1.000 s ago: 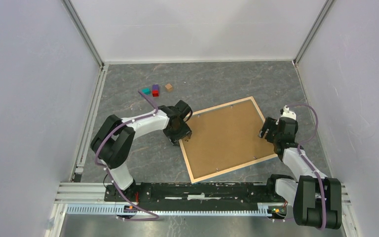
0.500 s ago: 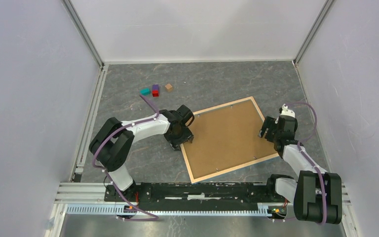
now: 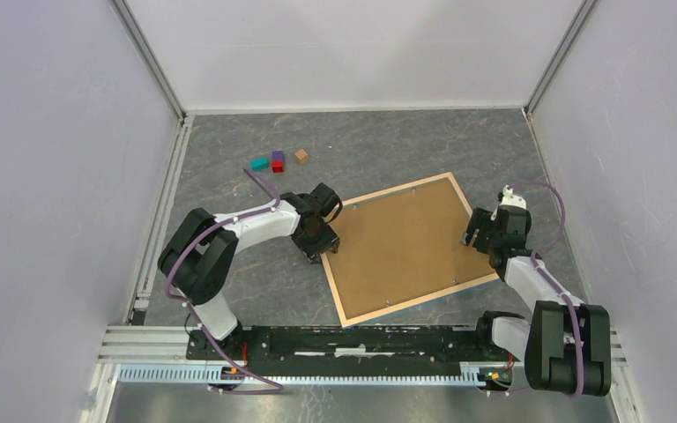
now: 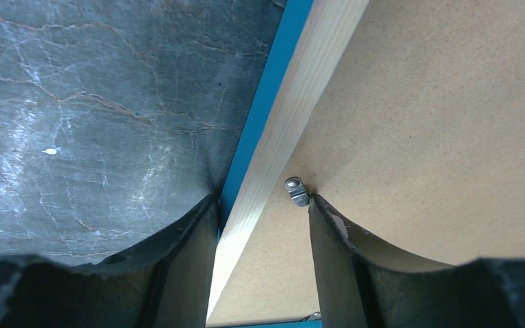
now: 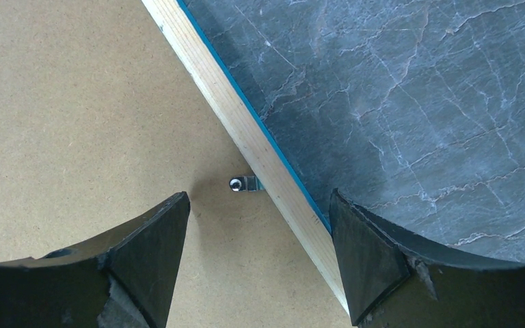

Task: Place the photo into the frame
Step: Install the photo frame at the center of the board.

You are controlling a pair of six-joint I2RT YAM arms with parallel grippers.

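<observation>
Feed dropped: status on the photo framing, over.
Left gripper, right gripper open, straddling opposite rails of face-down pale-wood, blue-fronted frame. No photo in sight. Brown backing board fills frame; metal tab by each.

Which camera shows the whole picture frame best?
The top camera: the frame lies whole there, back up. Both wrist cameras show only a strip of its wooden edge and one small metal clip.

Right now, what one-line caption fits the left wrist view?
Open left gripper straddles the pale wood rail of the frame, a metal clip beside one finger, brown backing board inside.
</observation>
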